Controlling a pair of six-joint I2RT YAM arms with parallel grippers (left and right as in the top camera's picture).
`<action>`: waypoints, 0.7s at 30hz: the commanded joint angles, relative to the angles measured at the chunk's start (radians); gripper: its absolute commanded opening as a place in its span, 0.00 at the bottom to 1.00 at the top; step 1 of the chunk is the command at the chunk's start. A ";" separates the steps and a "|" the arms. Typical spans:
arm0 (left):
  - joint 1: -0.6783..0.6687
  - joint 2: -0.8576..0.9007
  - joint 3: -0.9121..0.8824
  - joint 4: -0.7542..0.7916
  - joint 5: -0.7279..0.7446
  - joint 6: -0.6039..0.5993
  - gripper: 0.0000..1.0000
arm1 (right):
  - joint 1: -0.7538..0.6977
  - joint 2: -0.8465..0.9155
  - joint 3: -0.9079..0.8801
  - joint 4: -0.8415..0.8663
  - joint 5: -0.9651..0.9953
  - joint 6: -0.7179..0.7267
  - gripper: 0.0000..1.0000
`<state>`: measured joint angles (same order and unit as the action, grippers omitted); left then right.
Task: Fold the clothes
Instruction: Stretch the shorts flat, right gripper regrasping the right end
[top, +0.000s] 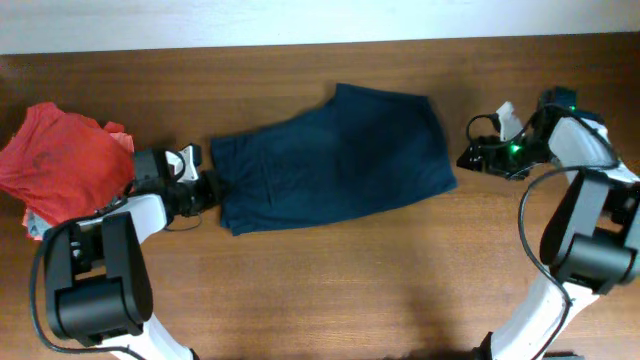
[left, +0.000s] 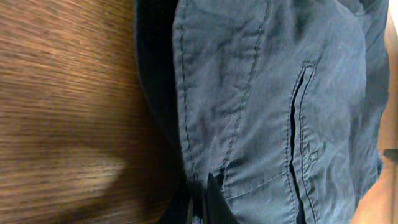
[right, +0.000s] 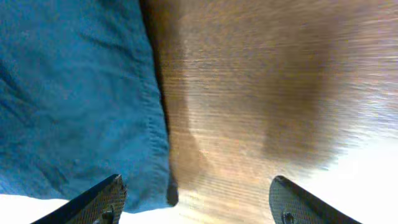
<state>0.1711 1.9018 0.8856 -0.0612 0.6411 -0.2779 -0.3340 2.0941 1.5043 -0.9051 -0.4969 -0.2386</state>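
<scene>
Clothes: the clothes (top: 330, 160) are one dark navy garment, spread flat and folded in half at mid-table, long axis running left to right, with the right end wider than the left.
Fabric detail: the left wrist view shows the cloth (left: 261, 93) lightly wrinkled, with stitched seams and a pocket slit (left: 293, 124) running lengthwise.
Right edge: the right wrist view shows the stitched hem (right: 155, 124) lying on bare wood.
Left gripper: the left gripper (top: 212, 188) sits at the garment's left edge. In its own camera the fingertips (left: 200, 202) are drawn together with a fold of the navy fabric pinched between them.
Right gripper: the right gripper (top: 468, 157) is just beside the garment's right end. Its fingers (right: 109, 199) stand wide apart with nothing between them except the hem, which lies below the gap near the left-hand finger. Contact with the cloth cannot be determined.
Table: the table (top: 350, 280) is brown wood grain and bears the garment and both arms.
Other item: a red garment pile (top: 55, 160), crumpled, lies at the far left of the table beside the left arm, apart from the navy garment.
</scene>
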 joint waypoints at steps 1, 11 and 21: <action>0.012 0.022 -0.017 -0.023 -0.087 0.042 0.00 | 0.048 0.068 0.003 0.025 -0.047 -0.019 0.72; 0.013 0.022 -0.017 -0.022 -0.099 0.042 0.01 | 0.150 0.126 0.003 0.063 -0.046 -0.015 0.71; 0.013 0.018 -0.013 -0.023 -0.098 0.049 0.01 | 0.177 0.127 -0.003 0.000 -0.021 -0.015 0.04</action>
<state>0.1745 1.9018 0.8864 -0.0635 0.6403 -0.2523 -0.1616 2.1948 1.5177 -0.8867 -0.5552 -0.2462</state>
